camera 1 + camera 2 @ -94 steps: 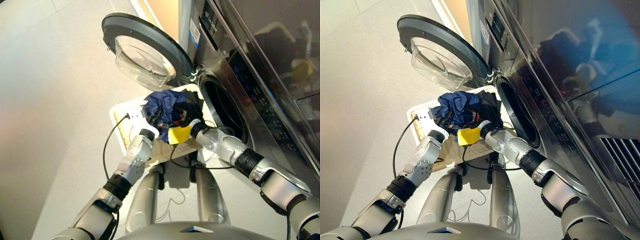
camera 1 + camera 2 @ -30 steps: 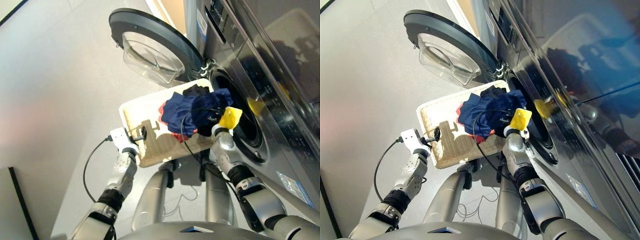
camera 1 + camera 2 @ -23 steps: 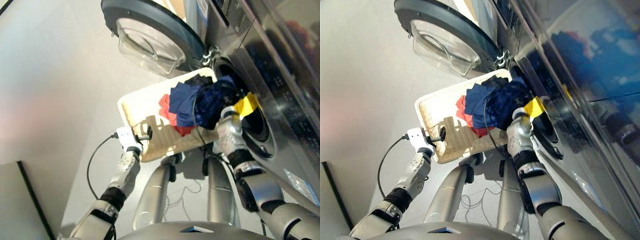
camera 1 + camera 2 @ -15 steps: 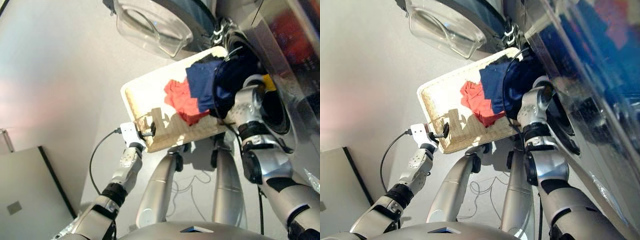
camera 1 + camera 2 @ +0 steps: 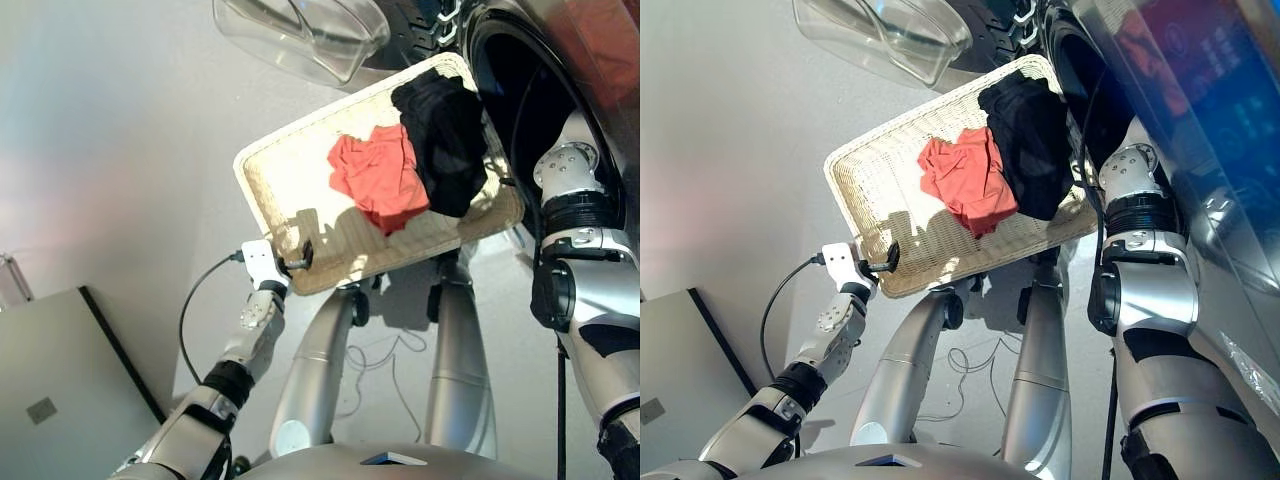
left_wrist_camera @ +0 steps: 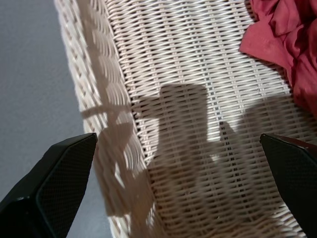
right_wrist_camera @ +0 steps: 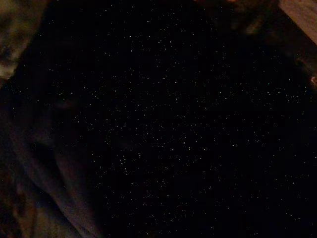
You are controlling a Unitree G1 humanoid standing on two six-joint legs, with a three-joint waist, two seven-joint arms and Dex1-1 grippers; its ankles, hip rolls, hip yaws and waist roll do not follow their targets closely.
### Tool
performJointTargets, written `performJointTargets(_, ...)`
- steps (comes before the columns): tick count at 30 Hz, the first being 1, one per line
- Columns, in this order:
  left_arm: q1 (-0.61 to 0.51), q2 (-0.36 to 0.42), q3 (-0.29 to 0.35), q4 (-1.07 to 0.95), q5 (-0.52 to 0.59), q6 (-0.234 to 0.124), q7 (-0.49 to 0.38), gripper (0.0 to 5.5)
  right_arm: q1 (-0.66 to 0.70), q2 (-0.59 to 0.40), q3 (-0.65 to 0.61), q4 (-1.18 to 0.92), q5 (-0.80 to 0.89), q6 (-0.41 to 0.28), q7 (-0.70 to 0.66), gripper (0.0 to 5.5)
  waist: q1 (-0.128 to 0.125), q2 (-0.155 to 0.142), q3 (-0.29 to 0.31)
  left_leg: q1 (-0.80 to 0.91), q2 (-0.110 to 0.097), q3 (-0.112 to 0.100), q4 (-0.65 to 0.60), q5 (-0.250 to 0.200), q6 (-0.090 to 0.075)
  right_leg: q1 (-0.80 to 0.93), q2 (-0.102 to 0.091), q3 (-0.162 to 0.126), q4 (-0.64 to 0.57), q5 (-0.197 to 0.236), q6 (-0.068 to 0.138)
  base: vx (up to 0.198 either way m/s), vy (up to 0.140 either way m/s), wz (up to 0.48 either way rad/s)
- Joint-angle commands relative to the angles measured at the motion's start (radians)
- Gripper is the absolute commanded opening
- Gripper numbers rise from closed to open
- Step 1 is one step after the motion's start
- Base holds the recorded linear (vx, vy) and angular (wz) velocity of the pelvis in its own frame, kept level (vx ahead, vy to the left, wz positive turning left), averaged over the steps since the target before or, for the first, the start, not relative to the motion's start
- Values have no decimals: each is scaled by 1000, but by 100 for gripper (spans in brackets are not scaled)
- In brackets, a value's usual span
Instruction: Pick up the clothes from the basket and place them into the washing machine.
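The clothes left in the basket (image 5: pixel 262 180) are two soft, crumpled pieces: a coral red garment (image 5: pixel 378 178) near the middle of the tray and a black garment (image 5: pixel 445 135) touching it on its 2 o'clock side, draped toward the corner nearest the washing machine (image 5: pixel 520 90). No navy piece shows in either head view. The basket is a shallow cream wicker tray with rounded corners and a low rim, its tight weave plain in the left wrist view, where a fold of the red cloth lies on the bare bottom.

The left gripper (image 5: pixel 300 257) sits at the basket's 7 o'clock corner, its black fingers (image 6: pixel 59 183) spread wide with the rim between them and nothing pinched. A black cable (image 5: pixel 195 310) loops from its wrist. The right arm (image 5: pixel 575 215) reaches past the basket's 3 o'clock edge into the dark porthole, so the right gripper is hidden; its wrist view is almost wholly black, possibly the drum's inside, and I cannot tell how its fingers stand.

The clear glass door (image 5: pixel 300 35) hangs open at 12 o'clock above the basket. A grey flat panel (image 5: pixel 60 400) lies on the floor at 8 o'clock.
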Motion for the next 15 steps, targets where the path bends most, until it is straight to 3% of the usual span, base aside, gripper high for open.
performJointTargets(1, 11, 46, 42, 14, 18, -39, -12, 550, 50, -94, 154, 26, -59, 97, 177, 550, -35, -6, -67, 19, 18, -51, 5, -59, -35, 59, 41, -47, -26, -27, 16, 0, 0, 0)
performJointTargets(10, -8, 50, 38, -2, 3, -17, -81, 550, 199, -13, 401, -10, -191, 229, 415, 550, -59, -59, -66, 42, 19, -61, -48, -24, -45, 113, 44, -79, -105, 9, 12, -15, -26, -5)
performJointTargets(11, -18, 49, 33, -1, 6, -14, -95, 550, 224, -4, 478, -43, -249, 255, 465, 550, -64, -73, -67, 48, 20, -63, -59, -16, -46, 124, 43, -85, -122, 16, 13, 0, 0, 0)
performJointTargets(15, -59, 38, 9, 15, 29, -7, -110, 550, 267, 33, 562, -70, -340, 279, 519, 550, -68, -93, -72, 67, 19, -75, -84, -3, -48, 149, 43, -95, -150, 26, 15, 0, 0, 0)
